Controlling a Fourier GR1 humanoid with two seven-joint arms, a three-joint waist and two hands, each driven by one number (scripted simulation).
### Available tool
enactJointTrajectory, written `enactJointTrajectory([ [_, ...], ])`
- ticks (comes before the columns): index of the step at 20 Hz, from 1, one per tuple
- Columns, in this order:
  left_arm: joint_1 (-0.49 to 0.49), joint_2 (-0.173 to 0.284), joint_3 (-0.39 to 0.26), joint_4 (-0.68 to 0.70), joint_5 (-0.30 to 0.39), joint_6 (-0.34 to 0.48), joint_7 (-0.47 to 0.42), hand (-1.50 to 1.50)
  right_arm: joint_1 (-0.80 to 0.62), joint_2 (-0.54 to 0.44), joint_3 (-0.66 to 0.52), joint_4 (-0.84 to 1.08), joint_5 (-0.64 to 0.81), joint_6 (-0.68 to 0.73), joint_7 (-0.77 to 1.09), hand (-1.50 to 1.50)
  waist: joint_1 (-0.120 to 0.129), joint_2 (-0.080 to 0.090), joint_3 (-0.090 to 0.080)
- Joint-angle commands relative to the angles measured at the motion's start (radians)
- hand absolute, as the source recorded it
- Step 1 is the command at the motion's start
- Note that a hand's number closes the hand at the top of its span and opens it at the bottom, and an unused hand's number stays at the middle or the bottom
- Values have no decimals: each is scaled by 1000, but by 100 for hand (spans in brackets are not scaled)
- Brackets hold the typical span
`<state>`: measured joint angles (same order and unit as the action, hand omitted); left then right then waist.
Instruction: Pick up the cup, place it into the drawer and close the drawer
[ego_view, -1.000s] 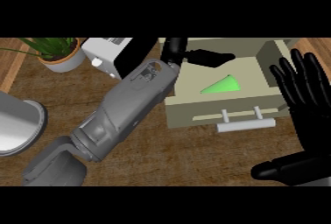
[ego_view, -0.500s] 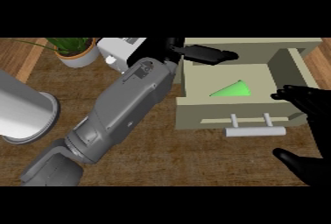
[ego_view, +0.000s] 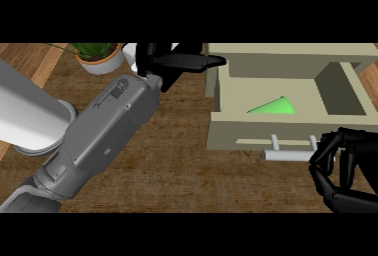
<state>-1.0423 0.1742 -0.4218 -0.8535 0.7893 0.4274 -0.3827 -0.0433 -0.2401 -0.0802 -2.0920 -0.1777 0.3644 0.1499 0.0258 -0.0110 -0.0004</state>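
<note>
Lying inside the open drawer (ego_view: 289, 85) at upper right of the frame, the green cup (ego_view: 274, 106) shows as a wedge, its long axis slanting from lower left to upper right, narrow end toward the lower left. Right hand (ego_view: 345, 167), lower right, curls its fingers round the drawer handle (ego_view: 289, 155). Left hand (ego_view: 173, 62), top centre, has fingers stretched straight toward the drawer, holding nothing. A potted plant (ego_view: 99, 55) stands at upper left.

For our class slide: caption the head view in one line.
Right hand curls at the open drawer's handle, green cup inside; left hand hovers beside it.
</note>
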Motion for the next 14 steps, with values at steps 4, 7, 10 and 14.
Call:
enactJointTrajectory([
  [4,295,166,10,-342,12,10,72,-150,49,-34,42,-19,138,29,-11,150,9,-1,0],
  [7,428,277,54,-448,42,-79,77,-150,26,-20,40,65,180,8,-27,150,10,4,0],
  [10,515,276,76,-510,32,-76,78,-150,0,-13,81,120,294,-10,-72,150,-6,9,1],
  [14,588,326,107,-569,54,-137,77,-150,-63,-73,159,171,473,-1,-129,150,5,11,0],
])
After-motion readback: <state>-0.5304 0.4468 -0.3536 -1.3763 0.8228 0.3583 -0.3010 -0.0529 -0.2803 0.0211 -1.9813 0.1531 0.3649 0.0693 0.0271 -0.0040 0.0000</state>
